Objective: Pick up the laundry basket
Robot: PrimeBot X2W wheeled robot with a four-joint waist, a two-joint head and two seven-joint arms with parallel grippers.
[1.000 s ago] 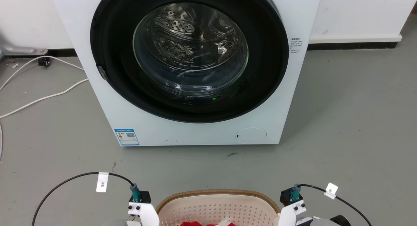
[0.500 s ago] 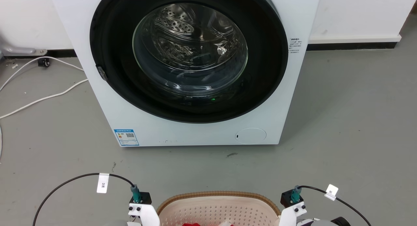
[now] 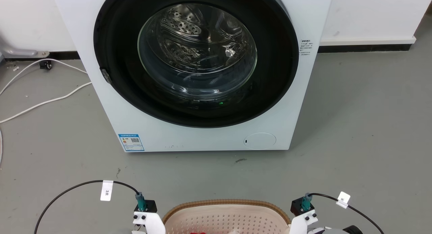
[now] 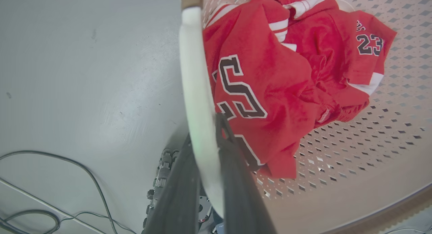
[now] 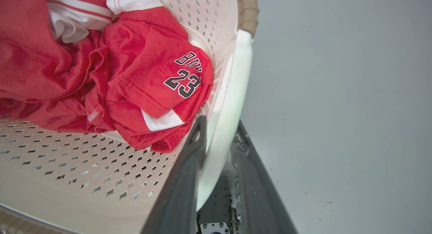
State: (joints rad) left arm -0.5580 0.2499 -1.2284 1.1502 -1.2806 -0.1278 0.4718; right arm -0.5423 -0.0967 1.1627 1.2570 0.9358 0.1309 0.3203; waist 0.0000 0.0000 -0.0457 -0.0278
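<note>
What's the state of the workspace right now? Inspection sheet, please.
Surface: grey floor, one small dark mark in front of the washer.
Job's things: laundry basket just ahead of the robot, red number-23 sports clothes inside.
Clutter: nothing seen.
Grippers: left tool and right tool each pinch a white side handle.
Cables: white cables on the floor at left; black leads loop from both wrists.
Surroundings: washing machine ahead, door shut; white wall behind.

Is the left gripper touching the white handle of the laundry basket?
Touching. In the left wrist view, the left gripper clamps the white handle of the laundry basket between its two dark fingers, with no gap visible.
</note>
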